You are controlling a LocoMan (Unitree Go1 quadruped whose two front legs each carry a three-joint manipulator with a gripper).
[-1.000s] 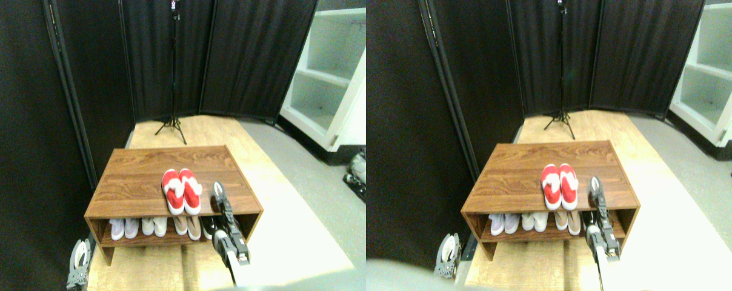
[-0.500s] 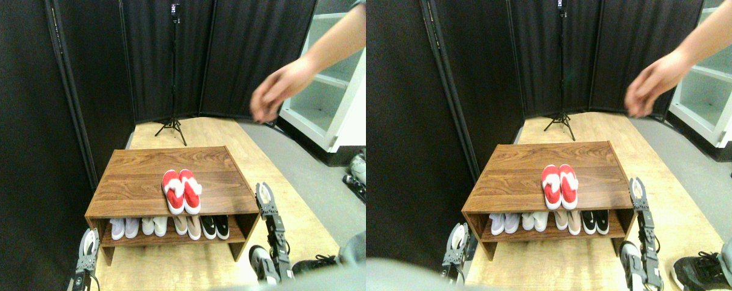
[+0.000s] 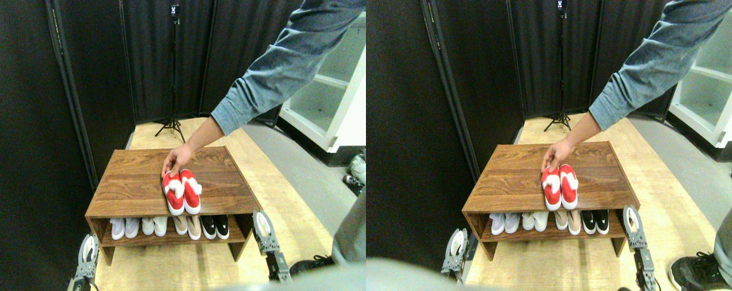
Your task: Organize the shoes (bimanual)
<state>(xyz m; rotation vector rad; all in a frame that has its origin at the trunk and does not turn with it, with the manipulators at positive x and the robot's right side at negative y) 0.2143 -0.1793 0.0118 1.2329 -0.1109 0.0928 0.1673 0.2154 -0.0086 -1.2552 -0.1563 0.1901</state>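
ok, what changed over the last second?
The right gripper pulled back off the rack top and now sits low beside its right end. A person's hand came in from the upper right and now touches the far end of the red shoes. The shoes, the pairs on the lower shelf and the left gripper stayed put.

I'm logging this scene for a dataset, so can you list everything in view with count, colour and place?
red shoes: two, red with white lining, side by side on the rack top
shoe rack: one, brown wood, on the floor
lower-shelf shoes: four pairs, white, beige, black
tripod: one, black, behind
white shelving: one, at the right
person's hand: one, touching the red shoes
left gripper: low left
right gripper: low right, beside the rack
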